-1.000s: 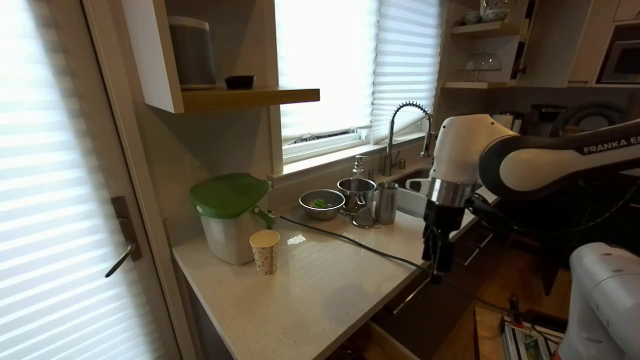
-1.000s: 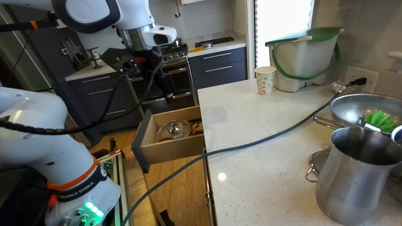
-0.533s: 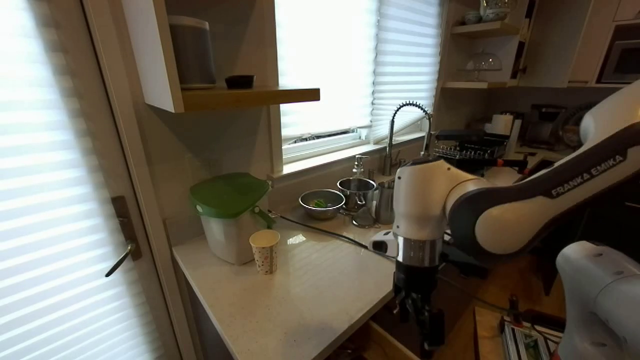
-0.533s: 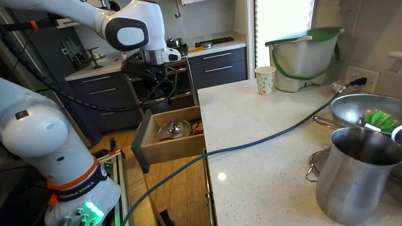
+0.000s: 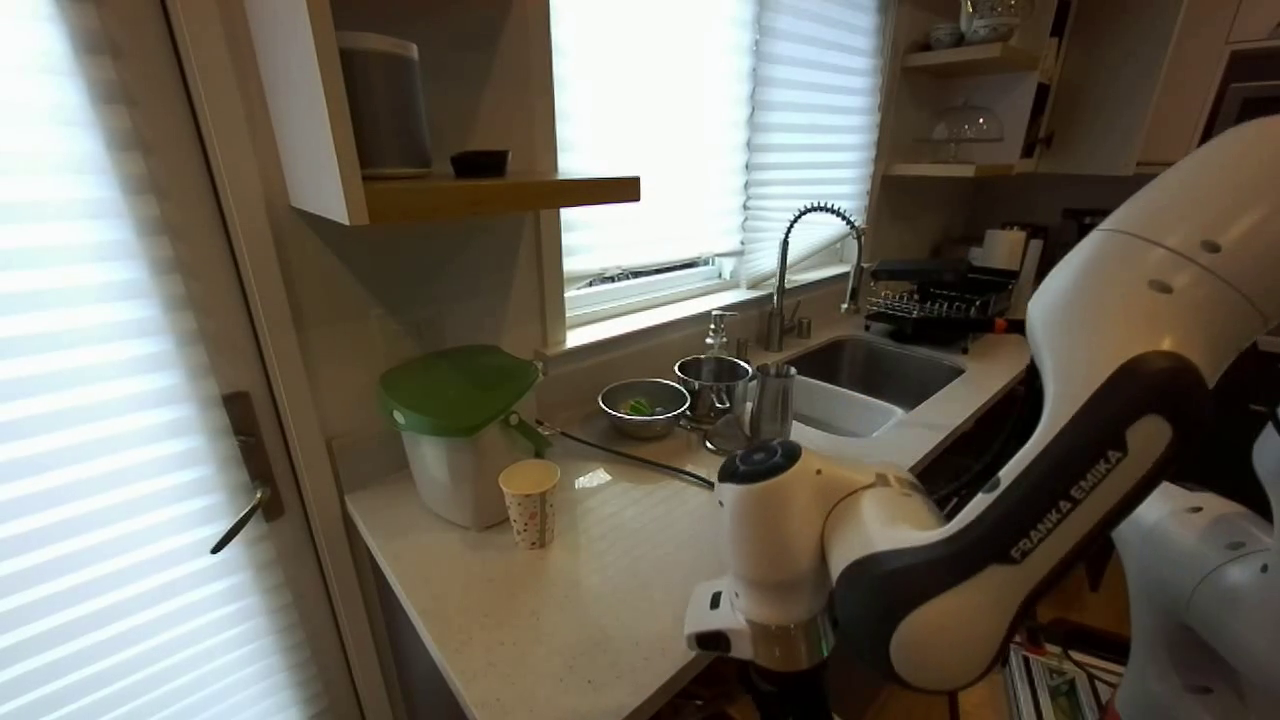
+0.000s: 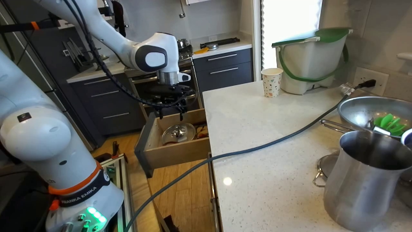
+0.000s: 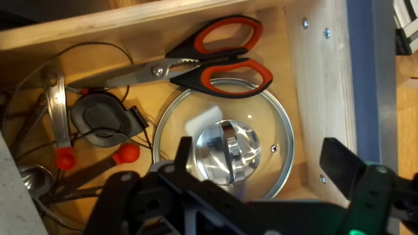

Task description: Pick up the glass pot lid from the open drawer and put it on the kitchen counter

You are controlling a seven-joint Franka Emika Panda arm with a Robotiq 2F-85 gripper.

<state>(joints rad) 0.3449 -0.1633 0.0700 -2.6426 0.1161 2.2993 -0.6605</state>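
Note:
The glass pot lid (image 7: 228,150) lies flat in the open drawer (image 7: 316,81), with a silvery rim and a shiny domed metal centre with a strap-like handle. It also shows in an exterior view (image 6: 179,132), inside the drawer (image 6: 177,157). My gripper (image 7: 258,148) is open and empty, pointing down above the lid. The left finger is beside the metal knob, the right finger near the drawer's front panel. In an exterior view the gripper (image 6: 171,115) hangs above the drawer's far side. The pale kitchen counter (image 6: 257,119) is beside the drawer.
Scissors (image 7: 225,65) with orange-black handles overlap the lid's rim. Loose utensils and a black gadget (image 7: 101,117) with cords lie beside it. On the counter are a paper cup (image 6: 272,83), a green-lidded container (image 6: 312,61), a cable (image 6: 270,144), a steel pitcher (image 6: 360,187) and a bowl (image 6: 376,108).
My arm has swung over the drawer and come down toward it. The gripper has turned, and its two fingers now show apart. The lid and drawer have not moved.

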